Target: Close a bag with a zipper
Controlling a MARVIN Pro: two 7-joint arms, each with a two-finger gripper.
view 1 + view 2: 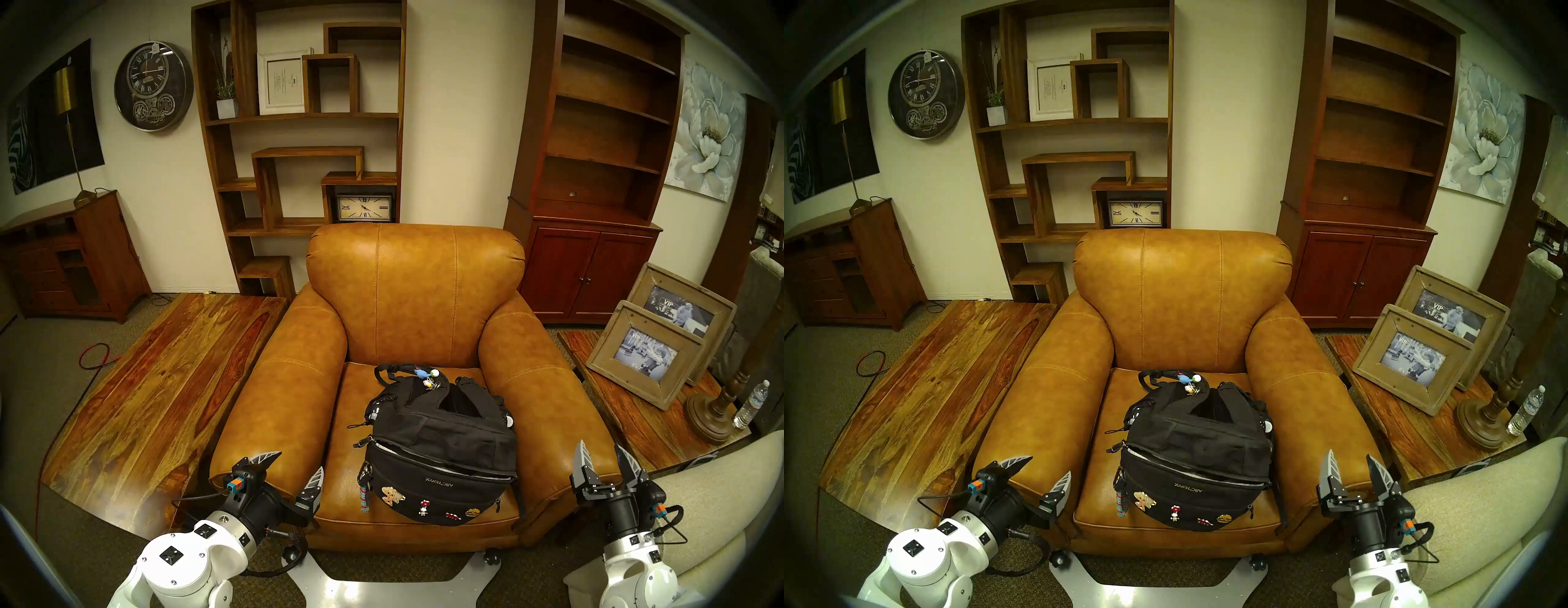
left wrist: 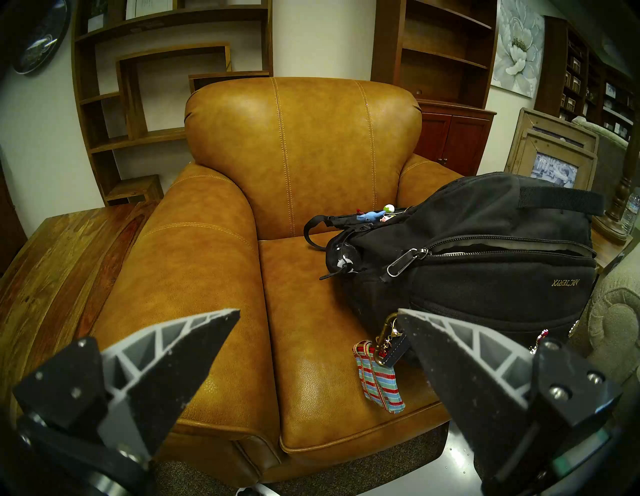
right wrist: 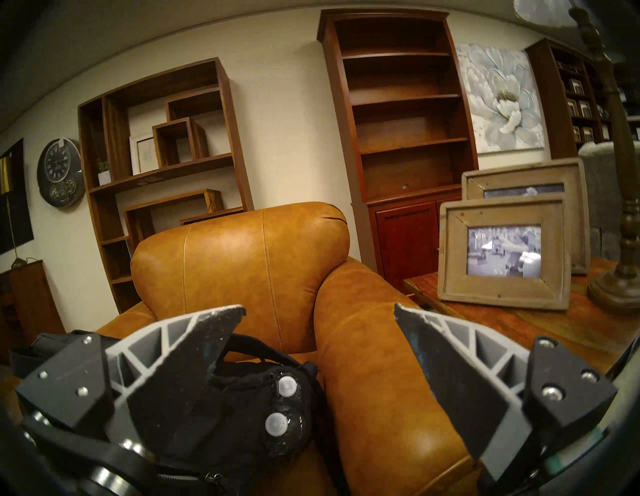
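Observation:
The black bag [image 1: 441, 429] with white ARC'TERYX lettering lies on the armchair seat, pins and striped tassel [image 1: 365, 499] facing me. Its long curved zipper [image 1: 445, 463] gapes open above the lettering and shows pale grey lining. The pull [image 2: 403, 261] sits at the zipper's left end. My left gripper [image 1: 299, 462] is open and empty over the front of the left armrest, left of the bag [image 2: 485, 277]. My right gripper [image 1: 599, 445] is open and empty over the front of the right armrest, right of the bag [image 3: 277, 408].
The tan leather armchair [image 1: 415, 288] has thick armrests on both sides of the bag. A wooden table [image 1: 148, 382] stands to its left. A side table at the right holds picture frames [image 1: 645, 361], a lamp base [image 1: 712, 420] and a water bottle [image 1: 751, 403]. A beige sofa [image 1: 721, 488] is near my right arm.

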